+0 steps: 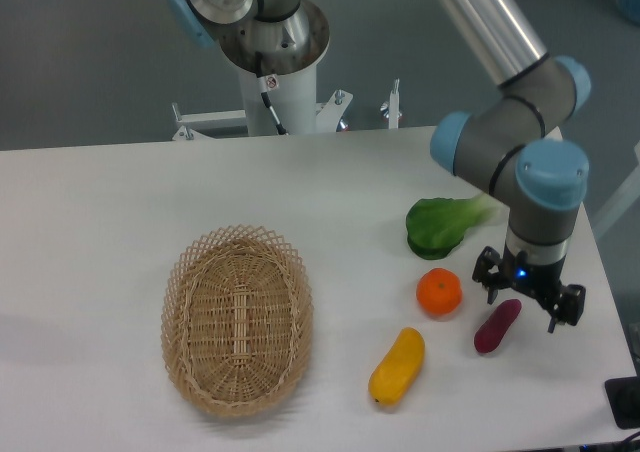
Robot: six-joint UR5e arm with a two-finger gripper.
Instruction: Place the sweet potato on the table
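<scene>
The sweet potato [496, 326], a small dark purple-maroon tuber, lies on the white table [120, 202] at the right, between the orange and the table's right edge. My gripper [528, 302] hangs just over its upper end, fingers [489, 275] spread to either side of it. The fingers look open and the tuber rests on the tabletop, its upper tip fully visible below the gripper.
A round orange [439, 293] sits just left of the sweet potato. A yellow oblong fruit [397, 367] lies in front of it. A green leafy vegetable [442, 224] is behind. An oval wicker basket [238, 317] stands at the centre left. The robot's base [272, 62] is at the back.
</scene>
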